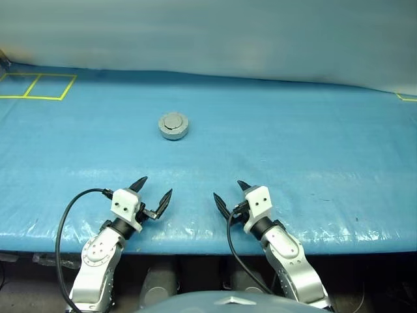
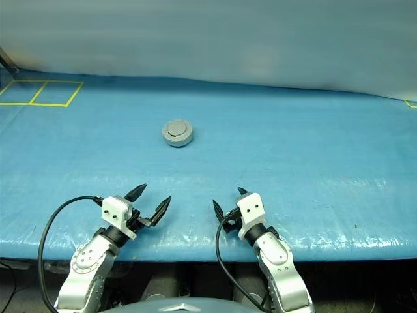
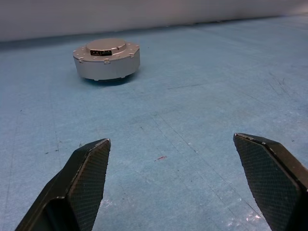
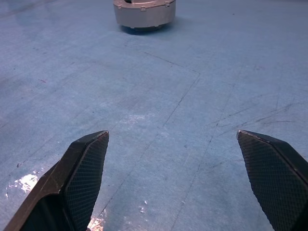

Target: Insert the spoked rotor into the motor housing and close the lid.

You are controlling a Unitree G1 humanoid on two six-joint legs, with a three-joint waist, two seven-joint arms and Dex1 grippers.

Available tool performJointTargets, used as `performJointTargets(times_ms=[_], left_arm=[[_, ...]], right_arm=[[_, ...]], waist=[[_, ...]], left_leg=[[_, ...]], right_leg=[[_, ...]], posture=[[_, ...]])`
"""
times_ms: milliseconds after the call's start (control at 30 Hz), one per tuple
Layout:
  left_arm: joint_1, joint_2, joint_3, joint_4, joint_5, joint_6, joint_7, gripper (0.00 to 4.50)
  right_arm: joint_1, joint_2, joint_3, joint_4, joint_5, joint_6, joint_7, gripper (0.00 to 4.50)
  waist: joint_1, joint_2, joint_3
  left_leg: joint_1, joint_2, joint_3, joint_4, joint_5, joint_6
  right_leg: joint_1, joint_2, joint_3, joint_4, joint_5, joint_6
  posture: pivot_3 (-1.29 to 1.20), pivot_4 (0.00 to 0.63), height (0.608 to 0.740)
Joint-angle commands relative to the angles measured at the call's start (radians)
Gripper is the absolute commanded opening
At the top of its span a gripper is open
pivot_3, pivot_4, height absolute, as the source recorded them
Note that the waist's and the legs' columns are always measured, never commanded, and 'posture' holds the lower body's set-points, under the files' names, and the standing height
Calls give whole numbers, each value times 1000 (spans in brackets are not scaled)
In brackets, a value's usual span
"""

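Sitting alone on the blue table cover (image 1: 273, 150), the motor housing (image 1: 174, 126) is resting well ahead of both grippers, a little to the left of the middle between them. Its lid (image 1: 173, 121) is lying flat and closed on top, showing a plain grey face with a raised round centre; in the left wrist view a small dark rectangular part is showing on the lid's top. The spoked rotor cannot be made out, so whether it is inside the closed case cannot be told.

The left gripper (image 1: 152, 192) is hovering near the front edge of the table, its two black fingers (image 3: 89, 180) spread wide apart and grasping nothing. The right gripper (image 1: 229, 194) is hanging just beside it to the right, fingers (image 4: 86, 175) likewise released and empty. Both are pointing toward the housing and are well apart from it.

Yellow tape lines (image 1: 39, 87) are marking out boxes at the far left corner of the cover.
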Motion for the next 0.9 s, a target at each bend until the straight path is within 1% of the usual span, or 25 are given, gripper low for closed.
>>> performJointTargets(times_ms=[33, 900], left_arm=[[-9, 1, 2, -8, -9, -5, -5, 4467], [-24, 0, -2, 2, -4, -7, -5, 4467]], right_arm=[[-2, 2, 1, -36, 5, -7, 1, 4500], [-10, -2, 5, -30, -4, -7, 3, 4500]], waist=[[0, 0, 0], [0, 0, 0]], left_leg=[[0, 0, 0, 0, 0, 0], [0, 1, 0, 1, 0, 0]], right_leg=[[0, 0, 0, 0, 0, 0], [0, 1, 0, 0, 1, -1]], posture=[[0, 150, 740], [0, 150, 740]])
